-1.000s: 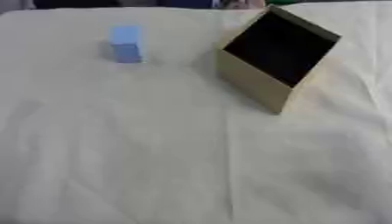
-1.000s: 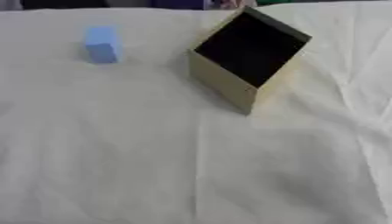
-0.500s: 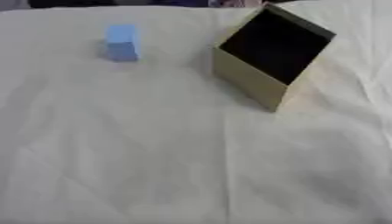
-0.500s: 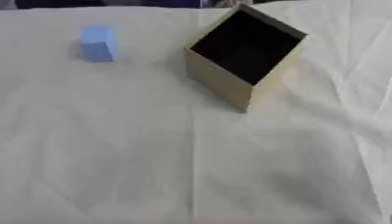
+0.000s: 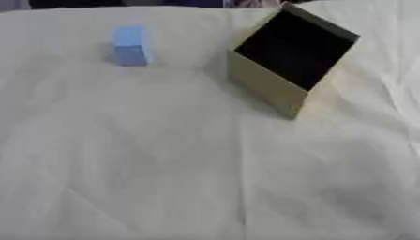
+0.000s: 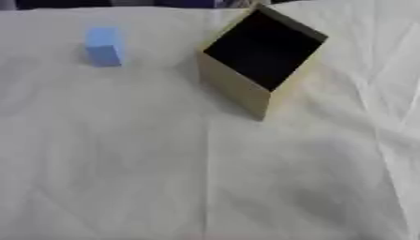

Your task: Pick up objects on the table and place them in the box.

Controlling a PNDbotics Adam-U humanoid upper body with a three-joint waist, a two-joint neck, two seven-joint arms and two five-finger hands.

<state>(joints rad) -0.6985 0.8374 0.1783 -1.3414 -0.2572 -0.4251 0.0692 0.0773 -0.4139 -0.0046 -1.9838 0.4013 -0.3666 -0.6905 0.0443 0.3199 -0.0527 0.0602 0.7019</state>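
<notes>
Looking down at the desk, covered in a creased off-white cloth. Blue block sits far left on the cloth, standing on its own, nothing touching it. Box is well apart from it, to the right: tan cardboard outside, dark inside, turned at an angle so one corner points toward the camera, opening facing up. Interior looks black, can't tell if anything is in it. Block is outside the box. Neither robot hand shows in either eye view, so can't tell whether they're spread or curled, or holding anything. Dark strip along the far edge beyond the cloth, too blurred to make out.
</notes>
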